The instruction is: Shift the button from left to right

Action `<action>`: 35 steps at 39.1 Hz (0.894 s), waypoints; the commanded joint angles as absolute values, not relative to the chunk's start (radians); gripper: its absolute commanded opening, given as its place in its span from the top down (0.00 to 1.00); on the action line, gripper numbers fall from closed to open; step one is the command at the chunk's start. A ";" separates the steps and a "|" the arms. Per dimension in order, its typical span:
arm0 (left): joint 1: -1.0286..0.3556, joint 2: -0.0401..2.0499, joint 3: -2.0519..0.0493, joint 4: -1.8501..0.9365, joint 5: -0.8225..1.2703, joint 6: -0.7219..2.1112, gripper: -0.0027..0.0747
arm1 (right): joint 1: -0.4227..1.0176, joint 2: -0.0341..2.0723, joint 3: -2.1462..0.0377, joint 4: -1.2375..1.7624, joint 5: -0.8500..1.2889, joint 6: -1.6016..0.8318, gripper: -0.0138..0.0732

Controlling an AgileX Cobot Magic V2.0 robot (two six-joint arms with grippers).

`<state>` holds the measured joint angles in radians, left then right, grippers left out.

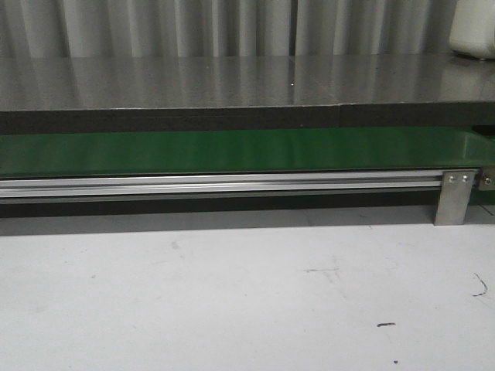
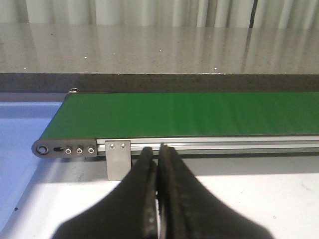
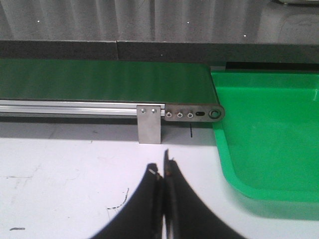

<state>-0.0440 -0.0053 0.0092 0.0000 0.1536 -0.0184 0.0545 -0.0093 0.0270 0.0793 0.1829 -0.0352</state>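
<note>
The button is not in any view. My left gripper [image 2: 157, 155] is shut and empty, low over the white table just in front of the conveyor's aluminium rail [image 2: 214, 144]. My right gripper [image 3: 162, 169] is shut and empty over the white table, in front of the conveyor's right end and beside the green bin [image 3: 271, 144]. Neither gripper shows in the front view. The green belt [image 1: 232, 151] is bare in the front view, and bare too in the left wrist view [image 2: 199, 114] and the right wrist view [image 3: 99, 79].
A blue tray [image 2: 22, 134] lies past the belt's left end. Metal support brackets [image 2: 118, 159] [image 3: 149, 124] [image 1: 454, 197] hold the rail. A grey counter [image 1: 232, 81] runs behind the belt, with a white container [image 1: 473, 27] at far right. The white tabletop [image 1: 232, 294] has small scuffs.
</note>
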 commanded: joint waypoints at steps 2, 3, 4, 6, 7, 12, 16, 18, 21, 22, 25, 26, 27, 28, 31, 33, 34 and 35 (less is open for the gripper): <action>-0.042 -0.021 0.035 0.000 0.073 -0.025 0.99 | 0.050 -0.027 0.019 0.072 0.090 -0.042 0.92; -0.042 -0.021 0.035 0.000 0.071 -0.025 0.99 | 0.050 -0.027 0.019 0.072 0.085 -0.042 0.92; -0.042 -0.021 0.035 0.000 0.071 -0.025 0.99 | 0.050 -0.027 0.019 0.072 0.083 -0.042 0.92; -0.042 -0.021 0.035 0.000 0.066 -0.027 0.99 | 0.050 -0.027 0.018 0.072 0.065 -0.040 0.92; -0.042 -0.021 0.035 -0.007 0.064 -0.033 0.99 | 0.050 -0.027 0.018 0.072 0.056 -0.036 0.92; -0.042 -0.021 0.035 -0.045 0.029 -0.041 0.99 | 0.050 -0.027 0.018 0.072 -0.044 -0.035 0.92; -0.042 -0.021 0.035 -0.042 -0.025 -0.041 0.99 | 0.050 -0.027 0.018 0.072 -0.158 -0.035 0.92; -0.042 -0.021 0.035 -0.042 -0.104 -0.041 0.99 | 0.050 -0.027 0.011 0.072 -0.193 -0.035 0.92; -0.042 -0.021 0.012 -0.042 -0.248 -0.041 0.99 | 0.050 -0.027 -0.037 0.072 -0.160 -0.035 0.92; -0.042 -0.021 -0.002 -0.039 -0.260 -0.041 0.99 | 0.050 -0.027 -0.057 0.072 -0.139 -0.035 0.92; -0.042 -0.007 -0.089 -0.018 -0.228 -0.033 0.99 | 0.050 -0.020 -0.152 0.072 -0.033 -0.035 0.92; -0.042 0.004 -0.113 0.000 -0.214 -0.033 0.99 | 0.050 -0.011 -0.178 0.072 -0.006 -0.035 0.92; -0.042 0.023 -0.153 0.026 -0.181 -0.033 0.99 | 0.050 0.006 -0.219 0.072 0.040 -0.035 0.92; -0.042 0.043 -0.192 0.056 -0.146 -0.033 0.99 | 0.050 0.029 -0.262 0.072 0.087 -0.035 0.92; -0.042 0.141 -0.294 0.102 -0.040 -0.033 0.99 | 0.050 0.118 -0.377 0.073 0.213 -0.032 0.92; -0.042 0.213 -0.355 0.102 0.035 -0.033 0.99 | 0.050 0.199 -0.444 0.074 0.269 -0.032 0.92; -0.042 0.252 -0.380 0.102 0.066 -0.033 0.99 | 0.050 0.238 -0.477 0.074 0.291 -0.032 0.92; -0.042 0.287 -0.408 0.102 0.101 -0.033 0.99 | 0.050 0.266 -0.498 0.074 0.305 -0.032 0.92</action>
